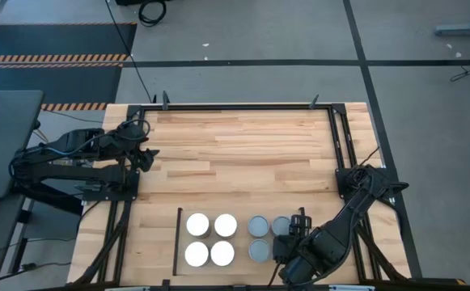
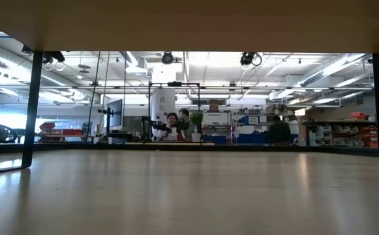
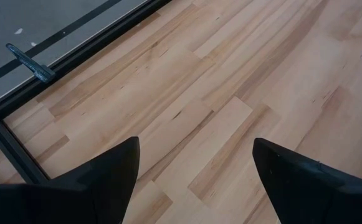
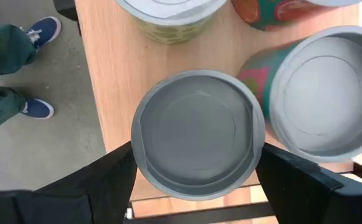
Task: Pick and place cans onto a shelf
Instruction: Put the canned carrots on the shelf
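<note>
Standing on the shelf [image 1: 243, 217] at the near edge of the table [image 1: 243, 145], the cans [image 1: 222, 238] sit in a tight cluster: four white-topped ones [image 1: 211, 239] in a square, and to their right three grey-topped ones visible from above. No writing on any can is readable; the right wrist view shows only patterned side wraps in pink, teal, orange and yellow-green.

The right gripper [image 4: 193, 162] reaches over the shelf's right end, its fingers spread to either side of a grey-topped can [image 4: 196, 143]. That can sits between the finger tips; whether they touch its wall cannot be told. Another grey-topped can [image 4: 327, 93] stands just beside it, and the shelf's edge lies close on the other side, with floor and a person's blue shoes [image 4: 40, 68] beyond.

The left gripper [image 1: 146, 153] waits at the table's left side, well apart from the cans, its fingers [image 3: 106, 177] spread over bare planks. A black rail [image 1: 243, 106] runs along the far table edge, and broad open wood lies between it and the shelf.
</note>
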`<state>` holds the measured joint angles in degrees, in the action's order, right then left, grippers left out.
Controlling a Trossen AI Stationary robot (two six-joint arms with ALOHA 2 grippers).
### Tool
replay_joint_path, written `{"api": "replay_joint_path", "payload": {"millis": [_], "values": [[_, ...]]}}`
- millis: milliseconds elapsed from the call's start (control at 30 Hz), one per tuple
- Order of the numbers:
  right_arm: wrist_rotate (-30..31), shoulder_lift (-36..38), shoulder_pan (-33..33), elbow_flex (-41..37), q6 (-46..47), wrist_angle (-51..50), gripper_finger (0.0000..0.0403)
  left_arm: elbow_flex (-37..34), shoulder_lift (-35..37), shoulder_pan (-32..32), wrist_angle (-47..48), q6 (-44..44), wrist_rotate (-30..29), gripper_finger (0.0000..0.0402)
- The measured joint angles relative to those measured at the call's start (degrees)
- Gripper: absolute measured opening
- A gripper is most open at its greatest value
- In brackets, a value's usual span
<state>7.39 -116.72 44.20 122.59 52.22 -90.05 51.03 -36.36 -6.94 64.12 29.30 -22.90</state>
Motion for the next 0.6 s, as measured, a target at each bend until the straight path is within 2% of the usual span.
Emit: {"api": "replay_joint_path", "payload": {"millis": [133,600], "values": [[0.22,0.25,0.00,-0.03,-2.11,2.64,0.0318,0.01,0.01,0.00,0.00,0.02,0.00,0.0316],[0.56,0.22,-0.04,-0.03,-2.46,2.74,0.0325,0.00,0.00,0.00,0.00,0.00,0.00,0.0316]]}}
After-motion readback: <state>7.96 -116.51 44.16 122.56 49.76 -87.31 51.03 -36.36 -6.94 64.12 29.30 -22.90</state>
